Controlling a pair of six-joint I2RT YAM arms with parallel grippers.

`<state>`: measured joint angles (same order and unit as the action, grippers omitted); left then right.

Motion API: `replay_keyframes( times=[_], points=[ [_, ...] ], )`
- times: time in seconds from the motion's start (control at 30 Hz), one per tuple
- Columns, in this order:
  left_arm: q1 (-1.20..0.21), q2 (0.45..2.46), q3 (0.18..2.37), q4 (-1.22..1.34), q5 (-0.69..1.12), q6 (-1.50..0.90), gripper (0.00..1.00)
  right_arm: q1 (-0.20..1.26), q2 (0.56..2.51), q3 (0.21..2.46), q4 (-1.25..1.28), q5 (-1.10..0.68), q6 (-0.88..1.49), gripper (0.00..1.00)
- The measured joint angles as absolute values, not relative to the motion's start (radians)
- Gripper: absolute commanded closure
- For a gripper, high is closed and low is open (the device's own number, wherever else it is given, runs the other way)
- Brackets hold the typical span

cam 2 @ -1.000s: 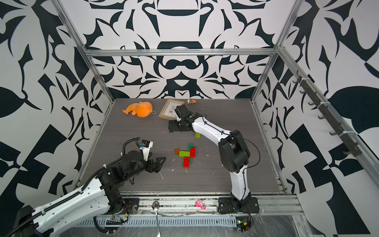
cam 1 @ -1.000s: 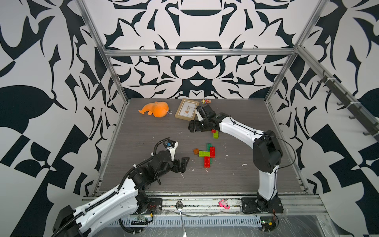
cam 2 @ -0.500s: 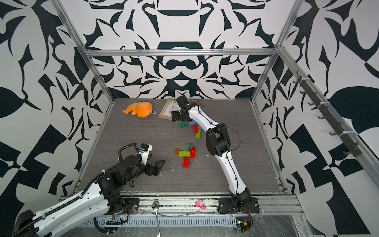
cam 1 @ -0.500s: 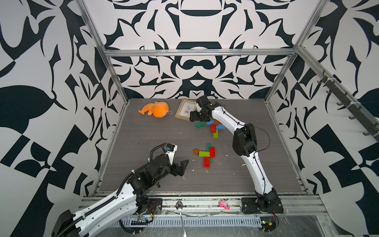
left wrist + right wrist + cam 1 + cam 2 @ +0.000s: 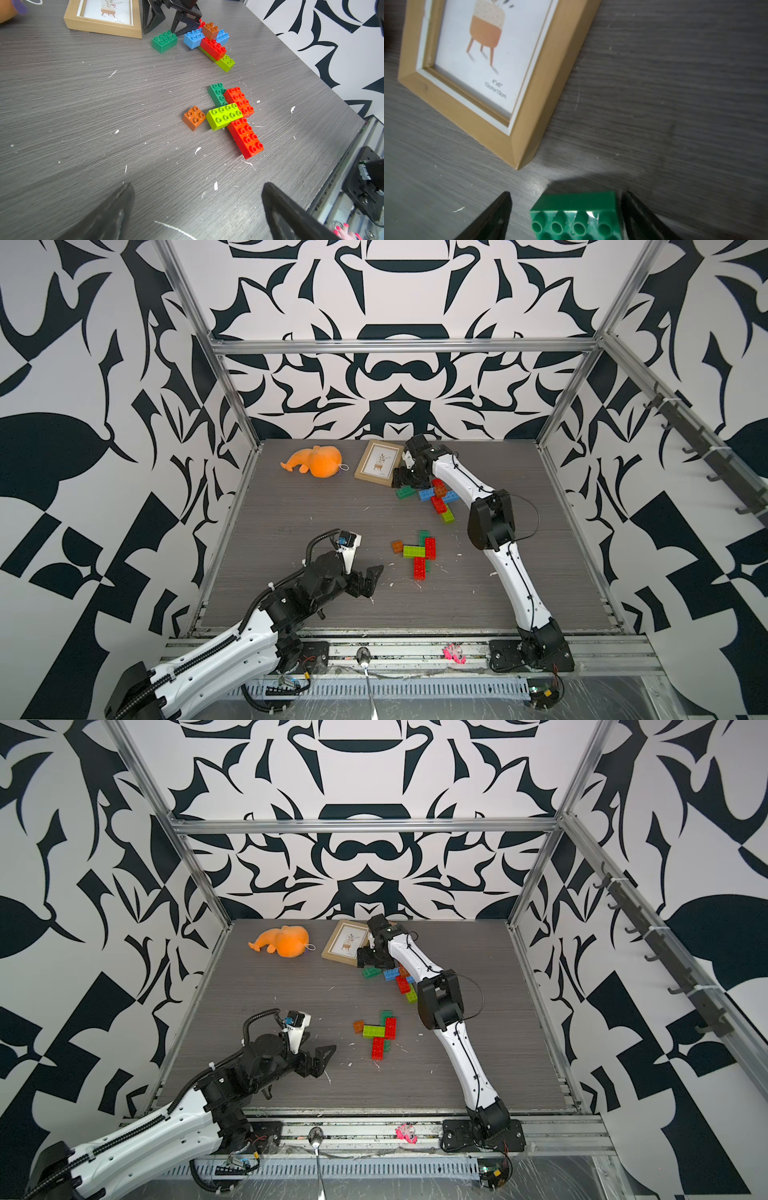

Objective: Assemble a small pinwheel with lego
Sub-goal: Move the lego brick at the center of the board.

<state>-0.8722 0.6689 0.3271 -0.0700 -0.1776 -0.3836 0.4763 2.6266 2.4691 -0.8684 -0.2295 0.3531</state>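
Two groups of lego lie on the grey table. At the back, a loose dark green brick [image 5: 405, 492] [image 5: 164, 41] sits beside a joined blue [image 5: 428, 494], red [image 5: 438, 502], lime [image 5: 448, 516] and orange-brown [image 5: 210, 30] cluster. My right gripper [image 5: 402, 481] [image 5: 566, 195] is open and straddles the dark green brick [image 5: 575, 216]. One finger is close against it, the other stands clear. Mid-table lie an orange-brown square [image 5: 397, 546] [image 5: 193, 118], a lime brick [image 5: 414, 551], two red ones [image 5: 430, 548] [image 5: 419, 568] and a dark green one [image 5: 423, 536]. My left gripper [image 5: 372, 583] [image 5: 198, 185] hangs open and empty, short of them.
A wooden picture frame [image 5: 378, 466] [image 5: 529, 124] lies flat just beyond the dark green brick. An orange plush toy [image 5: 320, 461] rests at the back left. Patterned walls and metal posts enclose the table [image 5: 291, 531]. Small white scraps litter the surface.
My right arm's elbow has risen and folded in, uncovering the back cluster. Its gripper has settled over the dark green brick, with the jaws narrowing a little. The left arm shifted slightly.
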Motion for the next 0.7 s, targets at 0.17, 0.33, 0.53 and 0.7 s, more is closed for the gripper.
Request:
replay_keyframes(
  times=[0.17, 0.33, 0.53, 0.7],
  points=[
    [-0.872, 0.669, 0.327, -0.07, -0.177, -0.383, 0.0, 0.494, 2.626, 2.469, -0.869, -0.257, 0.328, 0.15],
    [-0.872, 0.67, 0.327, -0.071, -0.178, -0.38, 0.0, 0.512, 2.622, 2.449, -0.862, -0.284, 0.297, 0.17],
    [-0.872, 0.629, 0.327, -0.087, -0.218, -0.385, 0.0, 0.562, 2.536, 2.297, -0.836, -0.32, 0.244, 0.17],
    [-0.872, 0.533, 0.327, -0.11, -0.28, -0.396, 0.0, 0.647, 2.454, 2.175, -0.773, -0.334, 0.221, 0.16]
  ],
)
